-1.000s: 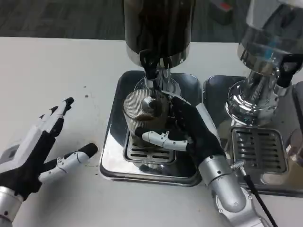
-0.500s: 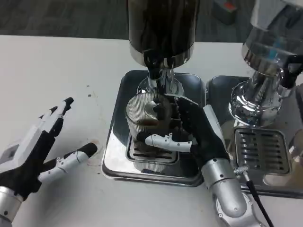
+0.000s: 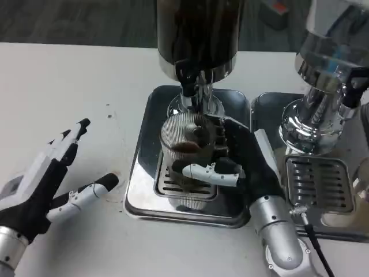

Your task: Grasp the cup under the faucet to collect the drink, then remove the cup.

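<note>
Head view. A ribbed clear glass cup (image 3: 185, 151) stands on the slotted metal drip grate (image 3: 184, 183) of a shiny square steel tray (image 3: 141, 190), right beneath the black-tipped chrome faucet (image 3: 188, 88) of a tall dark drink dispenser (image 3: 199, 32). Dark liquid shows low inside the cup.

The right hand (image 3: 233, 164) wraps the cup from the right side: black palm against the glass wall, a white and black thumb across the near face, the other fingers curling round the far right side. This hand grips the cup. Its silver forearm (image 3: 279, 239) runs off toward the near right corner.

The left hand (image 3: 49, 184) hovers above the white surface (image 3: 75, 86) well to the left of the tray, palm down, fingers spread apart and holding nothing. One black fingertip hovers just beside the tray's near left corner, not quite touching it as far as can be told.

To the right, a second chrome dispenser (image 3: 323, 81) stands on its own steel tray (image 3: 340, 231), with a slotted grate (image 3: 316, 182). A thin black cable (image 3: 314, 254) crosses the near edge of that tray beside the right forearm. Small dark specks dot the surface left of the first tray.
</note>
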